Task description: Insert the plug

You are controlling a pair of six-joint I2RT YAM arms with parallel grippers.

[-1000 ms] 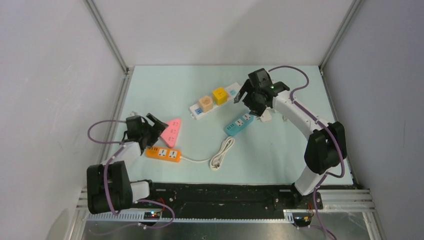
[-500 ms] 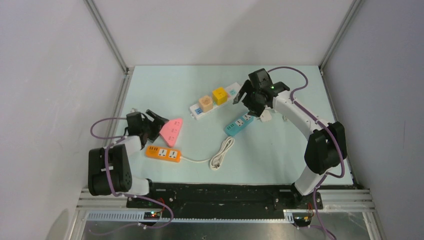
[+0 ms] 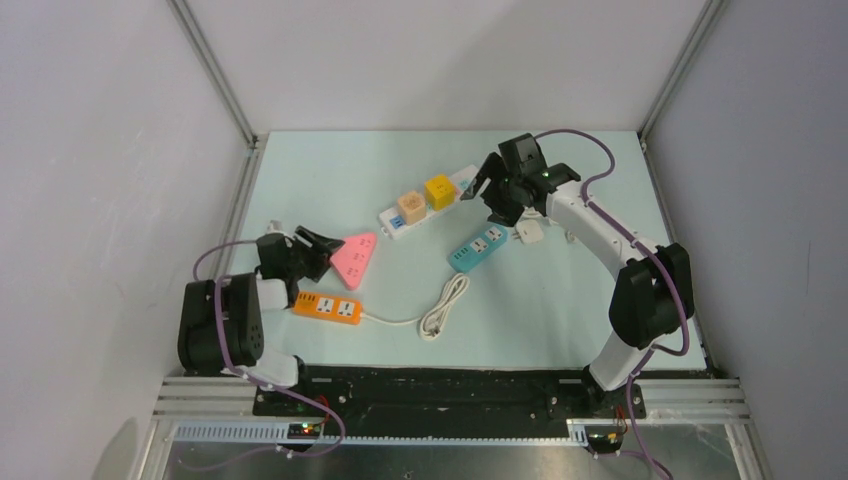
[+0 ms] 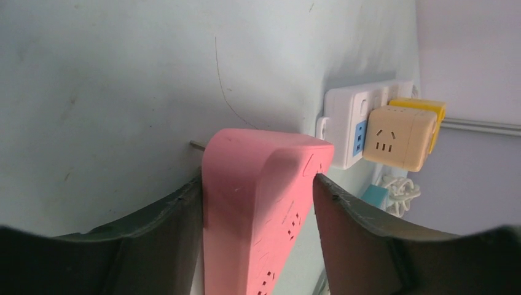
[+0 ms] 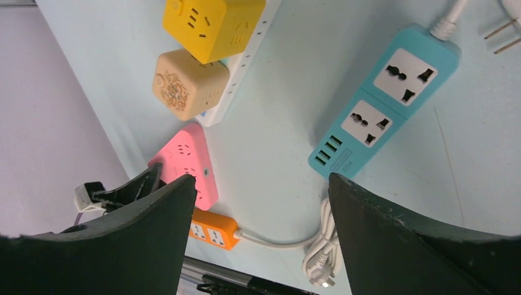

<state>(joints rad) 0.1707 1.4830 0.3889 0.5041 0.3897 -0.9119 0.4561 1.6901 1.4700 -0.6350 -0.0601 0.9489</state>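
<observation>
Left end effector straddles the pink power strip, its fingers pressed against both sides with no gap showing. Right end effector hangs above the surface, fingers wide apart and nothing between them. The white plug lies on the surface just beside the blue power strip, unplugged.

Triangular strip near table left edge. Two-socket strip just before it, coiled cord to its right. Short strip mid-table, loose plug just right of it. Long strip behind, toward far edge, two cube adapters on it.
</observation>
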